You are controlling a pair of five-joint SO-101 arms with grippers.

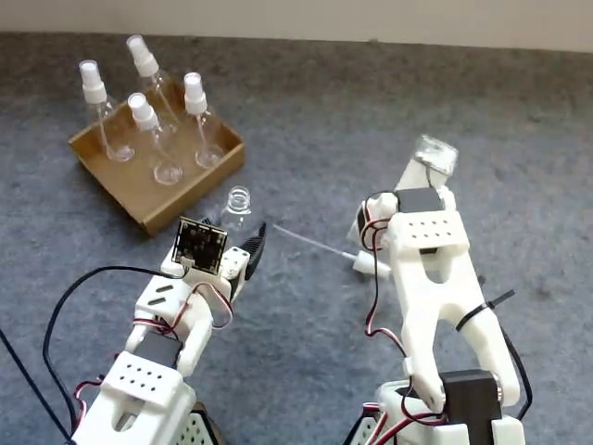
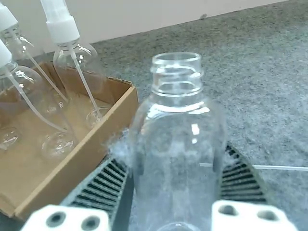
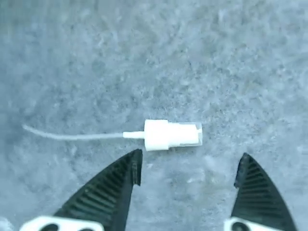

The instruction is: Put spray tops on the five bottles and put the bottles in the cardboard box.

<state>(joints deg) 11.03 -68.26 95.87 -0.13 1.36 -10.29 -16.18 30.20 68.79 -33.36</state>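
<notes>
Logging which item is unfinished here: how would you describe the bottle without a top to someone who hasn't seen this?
Find the cardboard box in the high view's upper left. Just outside its wall stands a clear bottle, gripped by the left claw. Unlike the four bottles in the box, each with a white spray top, its neck is open and bare.

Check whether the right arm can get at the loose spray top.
Probably yes: the right gripper hangs open right over the spray top, which lies flat on the carpet with nothing against it. The left gripper, holding the open bottle, stands clear.
</notes>
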